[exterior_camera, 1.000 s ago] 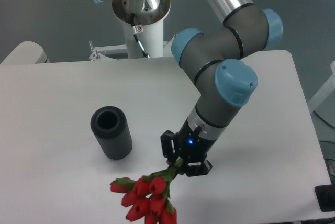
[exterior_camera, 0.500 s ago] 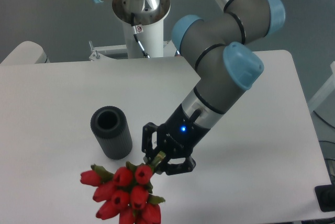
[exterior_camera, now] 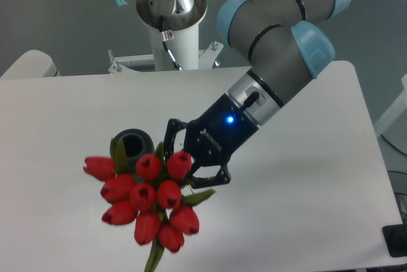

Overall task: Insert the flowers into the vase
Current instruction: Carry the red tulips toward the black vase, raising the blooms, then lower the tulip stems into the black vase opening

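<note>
So the bunch of red tulip buds with green stems and leaves (exterior_camera: 147,199) is up in front of the camera, held by the black two-finger gripper (exterior_camera: 186,165) on the grey arm with light blue joint caps (exterior_camera: 280,37). I count roughly ten buds, all closed, glossy red, packed in a loose cluster with the heads pointing toward the camera and to the left. One green stem or leaf trails down out of the bottom of the cluster toward the lower edge of the picture, and a green leaf pokes out to the right just under the gripper.

The fingers (exterior_camera: 210,182) look pinched on the bunch from the right, but the buds cover the actual contact spot, so I can't see exactly what part they grip. A small blue light glows on the gripper body.

The small dark grey ribbed cylinder vase (exterior_camera: 133,144) stands upright on the white desk (exterior_camera: 57,119), left of the gripper. Its round top hole is visible, but the flowers overlap its lower part and the bunch is clearly wider than the vase. Can't tell how high above the vase the buds are.
</note>
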